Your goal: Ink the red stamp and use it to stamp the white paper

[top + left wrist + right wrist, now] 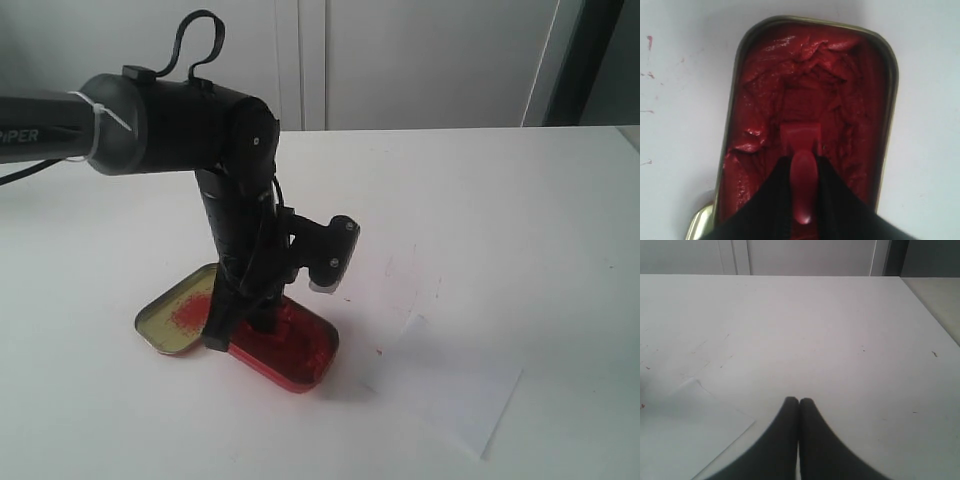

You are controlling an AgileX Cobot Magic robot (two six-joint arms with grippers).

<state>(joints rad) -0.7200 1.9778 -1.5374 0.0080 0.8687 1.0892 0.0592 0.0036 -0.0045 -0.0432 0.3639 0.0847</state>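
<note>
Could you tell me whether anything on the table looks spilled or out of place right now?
Yes: small red specks mark the bare table between the ink tin and the white paper, and the gold lid beside the tin carries a red smear. Nothing is tipped or damaged.

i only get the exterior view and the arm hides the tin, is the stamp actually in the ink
Observer: No. In the left wrist view the red stamp has its square base held above the ink paste of the tin.
Operator: is it gripped properly
Observer: The left gripper has its fingers closed on the stamp's handle, one on each side.
Operator: where is the right arm, not in my frame
Observer: The right gripper is shut on nothing, over the table, with the white paper lying beside it, not under it.
</note>
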